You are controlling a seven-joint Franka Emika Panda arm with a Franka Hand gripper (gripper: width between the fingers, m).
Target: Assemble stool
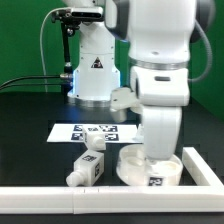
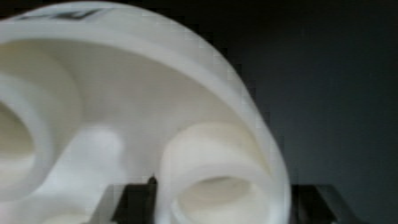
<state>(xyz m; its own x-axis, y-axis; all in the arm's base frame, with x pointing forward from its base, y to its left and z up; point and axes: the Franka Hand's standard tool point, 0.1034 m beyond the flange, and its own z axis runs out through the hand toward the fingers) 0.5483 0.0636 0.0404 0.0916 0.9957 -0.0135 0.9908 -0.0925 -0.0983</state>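
Observation:
The round white seat [image 1: 135, 168] lies on the black table at the exterior view's right, close to the white rail; a tag shows on its front rim. In the wrist view the seat [image 2: 125, 110] fills the picture from very close, with round leg sockets in it. My gripper [image 2: 217, 200] stands right over it. Its dark fingers [image 2: 128, 200] sit on either side of the seat's rim, with the white plastic filling the gap between them. In the exterior view the arm's own body hides the gripper. Two white legs [image 1: 88, 166] [image 1: 91, 140] lie left of the seat.
The marker board [image 1: 85, 129] lies flat behind the legs, in front of the arm's base [image 1: 95, 85]. A white rail [image 1: 60, 199] runs along the table's front and up the exterior view's right side [image 1: 200, 165].

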